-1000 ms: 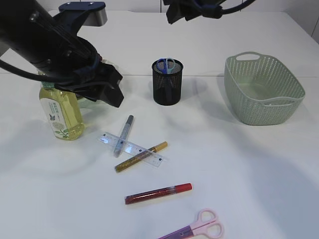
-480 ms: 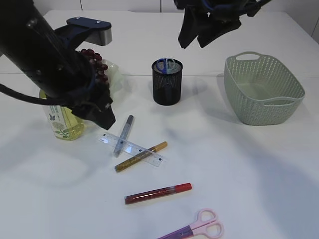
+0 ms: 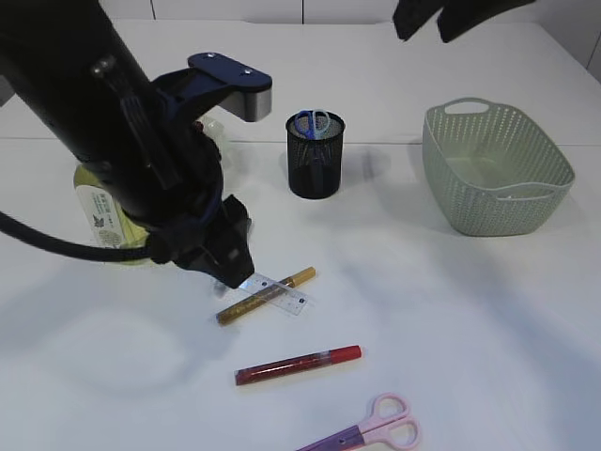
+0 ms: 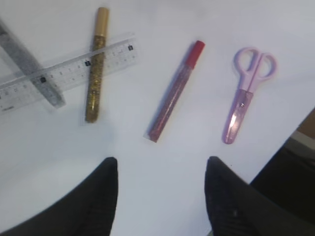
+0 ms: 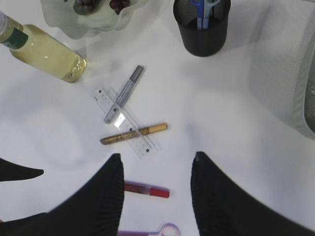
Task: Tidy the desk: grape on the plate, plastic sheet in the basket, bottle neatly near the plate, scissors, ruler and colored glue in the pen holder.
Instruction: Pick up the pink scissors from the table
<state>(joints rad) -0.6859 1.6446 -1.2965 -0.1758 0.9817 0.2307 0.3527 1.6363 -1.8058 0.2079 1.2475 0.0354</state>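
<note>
My left gripper [image 3: 231, 259] hangs open and empty over the clear ruler [image 3: 282, 295], which lies across a gold glue pen [image 3: 268, 293] and a silver glue pen [image 4: 29, 66]. Its fingers [image 4: 106, 177] frame bare table below the red glue pen [image 4: 174, 91] and pink scissors [image 4: 246, 91]. High over the table, my right gripper [image 5: 156, 160] is open and empty too. Blue scissors [image 3: 312, 122] stand in the black pen holder [image 3: 315, 160]. The bottle [image 3: 99, 221] stands beside the plate [image 5: 98, 22] holding the grape [image 5: 83, 5]. No plastic sheet shows.
The green basket [image 3: 495, 169] sits at the right. The left arm [image 3: 122, 150] covers most of the bottle and plate in the exterior view. The table's near edge shows at the lower right of the left wrist view.
The left arm has swung from the bottle and plate down and right to the ruler and pens. The right arm has lifted up and right, nearly out of the exterior view.
</note>
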